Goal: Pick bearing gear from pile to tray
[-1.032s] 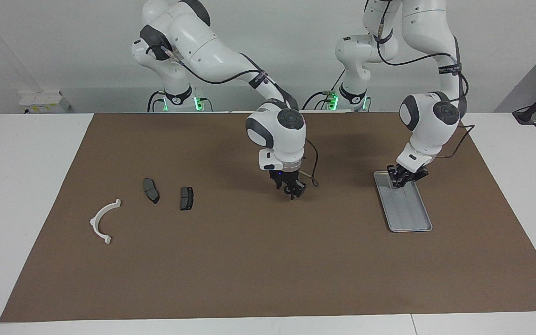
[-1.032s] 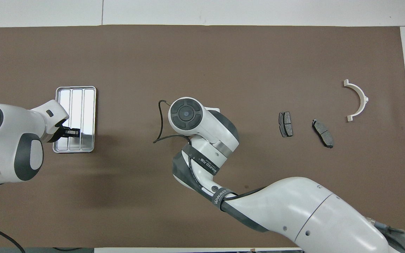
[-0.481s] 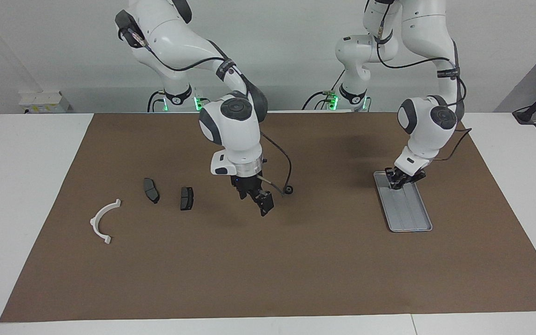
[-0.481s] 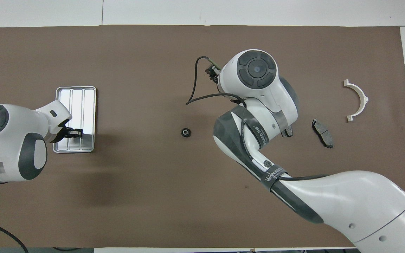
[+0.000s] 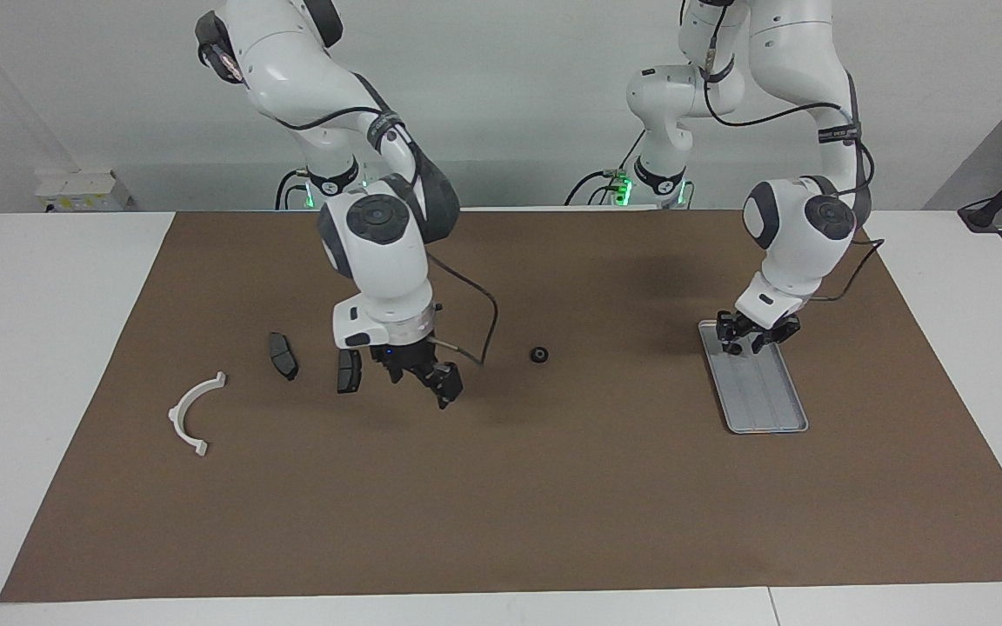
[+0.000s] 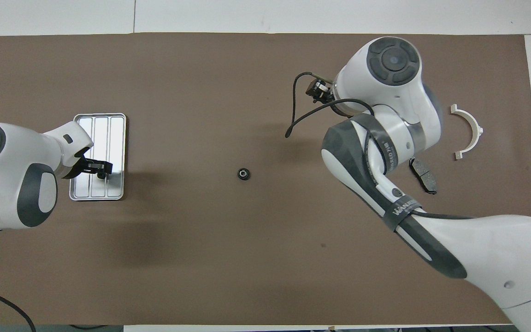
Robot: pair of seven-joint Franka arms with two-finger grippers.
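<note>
The bearing gear (image 5: 539,354), a small black ring, lies alone on the brown mat mid-table (image 6: 244,174), touched by nothing. Two dark brake pads (image 5: 283,356) (image 5: 349,371) and a white half-ring bracket (image 5: 195,413) make up the pile at the right arm's end. My right gripper (image 5: 425,378) hangs open and empty well above the mat, beside the pad closest to the gear. The silver ribbed tray (image 5: 781,419) lies at the left arm's end. My left gripper (image 5: 749,337) is low over the tray's end nearest the robots (image 6: 102,168).
The brown mat (image 5: 501,504) covers most of the white table. In the overhead view the right arm hides one brake pad; the other pad (image 6: 423,175) and the bracket (image 6: 468,131) show. A loose black cable (image 5: 479,335) hangs from the right wrist.
My right gripper let go of the bearing gear mid-table and swung away to beside the brake pads. The gear stays where it was left. My left gripper shifted slightly over the tray.
</note>
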